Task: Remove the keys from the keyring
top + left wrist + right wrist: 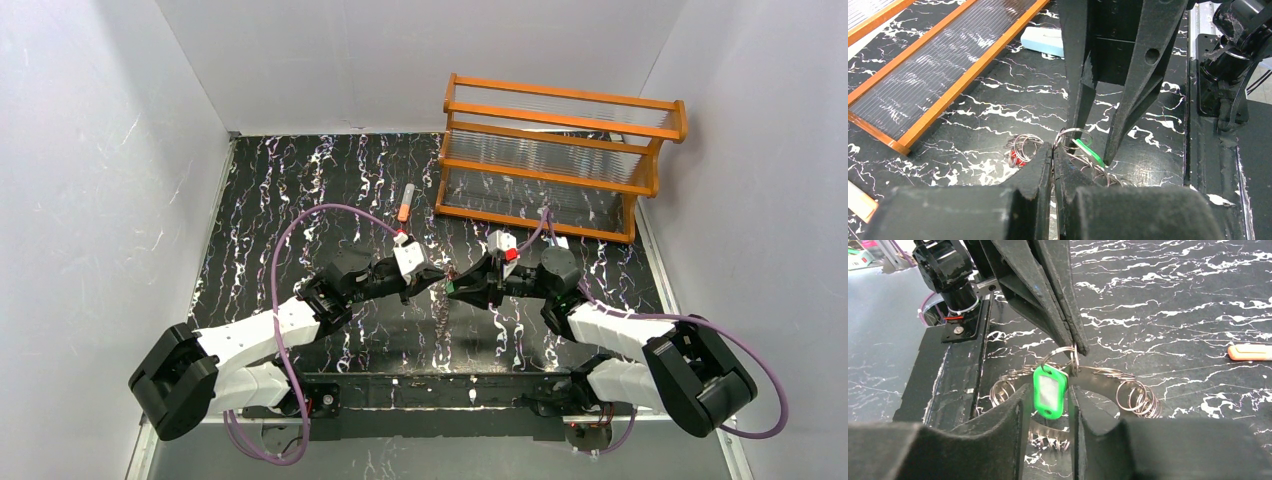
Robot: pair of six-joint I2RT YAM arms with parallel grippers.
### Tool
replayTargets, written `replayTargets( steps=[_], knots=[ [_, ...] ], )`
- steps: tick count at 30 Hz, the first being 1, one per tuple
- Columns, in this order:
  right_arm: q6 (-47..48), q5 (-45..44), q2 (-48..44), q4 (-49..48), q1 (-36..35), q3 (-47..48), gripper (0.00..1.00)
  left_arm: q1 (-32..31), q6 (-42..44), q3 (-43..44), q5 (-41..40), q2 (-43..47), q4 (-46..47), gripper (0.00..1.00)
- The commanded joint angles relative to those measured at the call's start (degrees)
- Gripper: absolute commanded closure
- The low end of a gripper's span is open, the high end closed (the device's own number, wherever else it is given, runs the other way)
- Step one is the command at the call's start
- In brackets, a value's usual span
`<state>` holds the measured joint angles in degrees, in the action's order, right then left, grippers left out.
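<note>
Left gripper point(1075, 347) clamping tight on the keyring point(1098, 383) loop, green key point(1050, 396) pointing lengthwise into right gripper point(1049, 390), whether those jaws are gripping it, cannot tell.

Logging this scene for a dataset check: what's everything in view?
keyring: one, grey metal, centre of the top view.
green key: one, green, hanging from a small wire ring.
red key: one, red, beside the keyring's small rings.
rack: one, orange, back right.
tube: one, orange-and-grey, left of the rack.
clip: one, pale blue-white, near the rack.
table: one, black, white-veined.
left gripper: one, black, shut on the small wire ring.
right gripper: one, black, straddling the green key; grip unclear.
</note>
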<state>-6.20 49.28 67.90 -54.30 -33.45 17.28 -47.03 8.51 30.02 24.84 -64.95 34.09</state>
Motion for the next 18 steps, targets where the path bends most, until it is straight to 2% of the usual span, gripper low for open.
replayTargets(
  steps=[1,9,18],
  knots=[
    [-2.2,2.3,-0.1,-5.6,0.1,-0.1,0.65,0.2,-0.3,-0.2,-1.1,0.7,3.3,1.00],
    [-5.0,3.4,-2.4,-3.3,0.1,0.3,0.99,0.2,-0.2,-0.4,-2.8,0.6,3.0,1.00],
    [-14.4,1.7,-5.7,2.9,0.1,6.3,0.99,0.1,1.2,-1.3,-3.0,-0.9,2.9,1.00]
  ],
)
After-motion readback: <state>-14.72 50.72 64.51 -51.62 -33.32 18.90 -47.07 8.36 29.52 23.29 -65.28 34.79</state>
